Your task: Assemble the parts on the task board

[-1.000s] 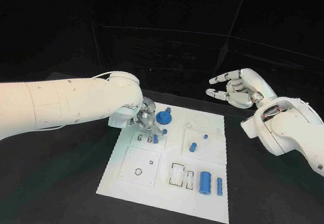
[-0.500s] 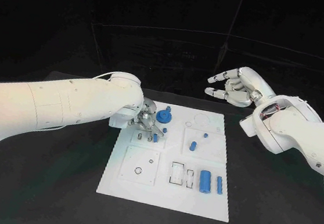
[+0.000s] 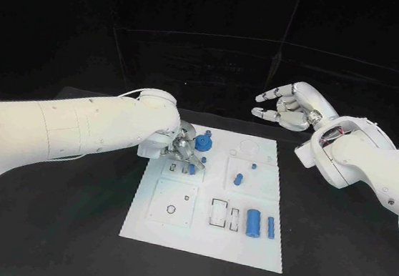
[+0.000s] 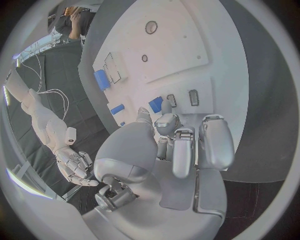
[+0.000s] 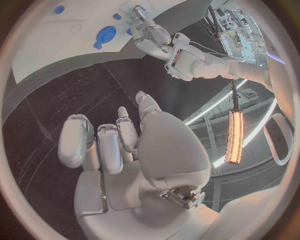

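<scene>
At the task board's [image 3: 204, 244] far-left corner, a small blue part [image 4: 156, 104] is at the left hand's fingertips, not yet gripped; misalignment could jam it. The right hand [image 3: 287, 107] is held spread, empty.

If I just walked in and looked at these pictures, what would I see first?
You'd first see the white task board shining in the middle of the black table, with small blue parts on it. Then the left hand, its fingers down on the board's far left corner, right beside a round blue part. Last, the right hand, up in the air beyond the board with its fingers apart, holding nothing.
</scene>
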